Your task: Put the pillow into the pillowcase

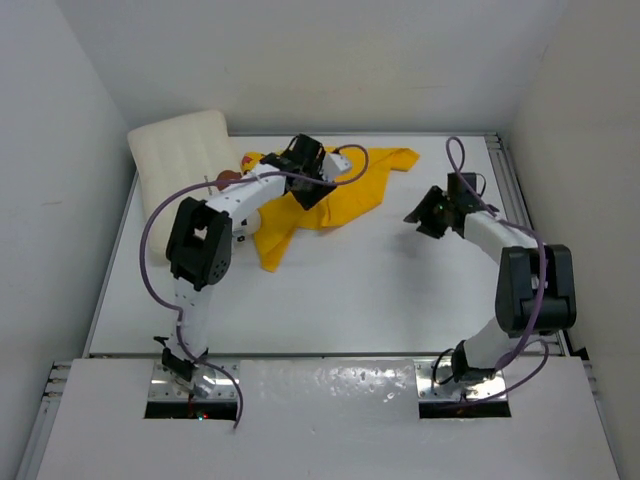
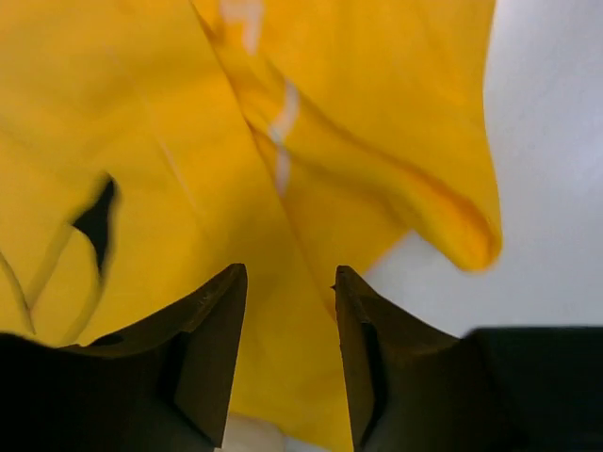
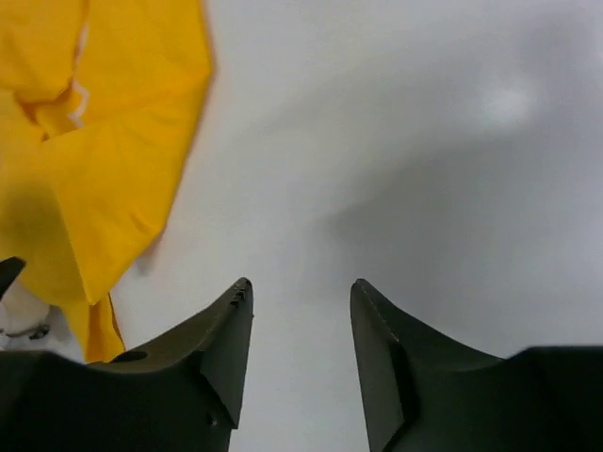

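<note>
loosely crumpled pillowcase [image 2: 170, 141] under left pincer [image 2: 290, 273], pillow [image 1: 178, 150] far left

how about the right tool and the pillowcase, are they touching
Apart. The top external view shows bare table between the right tool and the pillowcase; the right wrist view shows the same gap.

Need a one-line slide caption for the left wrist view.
Left tool open over the crumpled yellow pillowcase on the white table.

White table [image 1: 350, 300], pillow [image 1: 180, 150] back-L corner, yellow pillowcase [image 1: 372, 175] crumpled nr it
</note>
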Motion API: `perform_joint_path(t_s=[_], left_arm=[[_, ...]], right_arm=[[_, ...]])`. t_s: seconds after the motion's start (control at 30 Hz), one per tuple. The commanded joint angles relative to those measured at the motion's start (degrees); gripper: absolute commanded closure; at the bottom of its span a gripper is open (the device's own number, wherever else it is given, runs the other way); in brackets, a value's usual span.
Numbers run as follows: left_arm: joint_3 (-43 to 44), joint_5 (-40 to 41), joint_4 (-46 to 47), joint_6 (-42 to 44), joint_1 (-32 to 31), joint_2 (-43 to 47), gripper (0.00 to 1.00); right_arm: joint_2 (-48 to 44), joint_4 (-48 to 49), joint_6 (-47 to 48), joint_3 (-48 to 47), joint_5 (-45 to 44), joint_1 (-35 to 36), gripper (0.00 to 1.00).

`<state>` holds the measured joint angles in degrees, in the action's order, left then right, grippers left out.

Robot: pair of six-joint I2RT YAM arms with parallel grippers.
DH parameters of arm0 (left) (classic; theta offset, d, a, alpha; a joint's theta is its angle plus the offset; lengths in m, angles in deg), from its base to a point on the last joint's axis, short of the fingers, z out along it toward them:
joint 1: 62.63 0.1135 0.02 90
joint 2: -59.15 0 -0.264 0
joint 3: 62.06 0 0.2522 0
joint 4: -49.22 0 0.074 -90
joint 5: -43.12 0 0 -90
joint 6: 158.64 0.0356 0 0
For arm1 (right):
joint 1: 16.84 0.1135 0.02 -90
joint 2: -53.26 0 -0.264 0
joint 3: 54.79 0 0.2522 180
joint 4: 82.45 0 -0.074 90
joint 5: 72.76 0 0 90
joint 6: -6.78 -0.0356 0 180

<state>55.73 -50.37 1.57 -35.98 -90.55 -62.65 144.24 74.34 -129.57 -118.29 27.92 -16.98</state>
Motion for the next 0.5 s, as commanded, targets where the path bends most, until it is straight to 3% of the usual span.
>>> perform_joint_path(t_s=[0.0,0.07,0.17,0.2,0.3,0.47], left_arm=[[-4.78,3.12,-8.47,-1.54,1.38,5.94,0.62],[-5.67,7.53,-12.42,-5.67,2.69,7.01,0.68],[-11.81,8.4,-13.58,-8.92,4.54,10.95,0.59],[-16.79,9.63,-12.27,-9.63,4.72,13.49,0.49],[-24.81,8.77,-9.01,-12.97,4.81,17.46,0.34],[-35.82,3.75,-1.01,-19.39,4.72,18.62,0.29]], right_arm=[[3.49,-1.71,3.72,-8.33,-2.25,3.91,0.57],[6.83,-0.74,3.02,-11.51,-2.24,6.37,0.43],[12.28,-0.13,3.19,-18.36,-4.51,10.4,0.34],[15.42,-0.13,3.02,-21.51,-5.74,11.9,0.34],[20.19,0.75,0.39,-26.62,-6.02,13.67,0.33],[29.86,1.81,-1.3,-36.46,-4.61,18.15,0.33]])
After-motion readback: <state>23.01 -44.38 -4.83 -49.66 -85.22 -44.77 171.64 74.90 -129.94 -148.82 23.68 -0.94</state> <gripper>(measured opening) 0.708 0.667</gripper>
